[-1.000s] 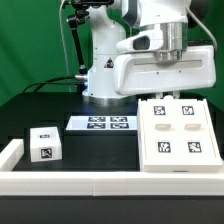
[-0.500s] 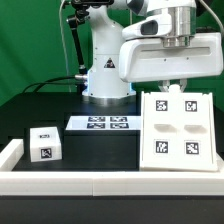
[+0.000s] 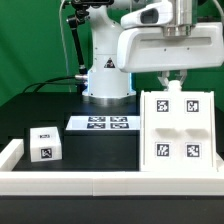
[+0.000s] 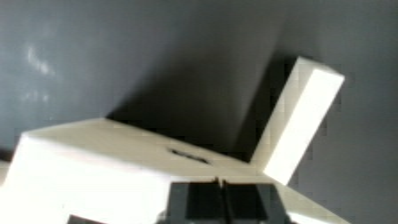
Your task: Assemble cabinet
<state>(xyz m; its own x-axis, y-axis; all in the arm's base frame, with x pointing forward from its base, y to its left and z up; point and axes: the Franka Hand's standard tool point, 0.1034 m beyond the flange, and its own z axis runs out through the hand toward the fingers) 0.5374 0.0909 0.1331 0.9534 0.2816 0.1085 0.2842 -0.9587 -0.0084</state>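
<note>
The white border rail (image 3: 110,186) ran along the near edge of the table (image 3: 95,150). Behind it, on the exterior view's left, the small cube (image 3: 44,145) sat alone, well apart from the work. On the exterior view's right, the large box (image 3: 180,128) of the cabinet stood tipped up just behind the rail. It appeared to rest on its near lower edge, with its four-tag face turned toward the camera. The marker board (image 3: 100,123) lay flat farther back, between cube and box.

At the box's far upper edge we found the hand (image 3: 174,85). In the wrist view its fingers (image 4: 199,204) stood narrow, with only a thin seam between them. We judged them closed against the box's wall rather than gripping it.

We judged the step in hand to be standing the box upright. We advised pivoting about the near lower edge, rising slowly, gripping firmly so the wall could not slip, and stopping before the box toppled over the rail.
</note>
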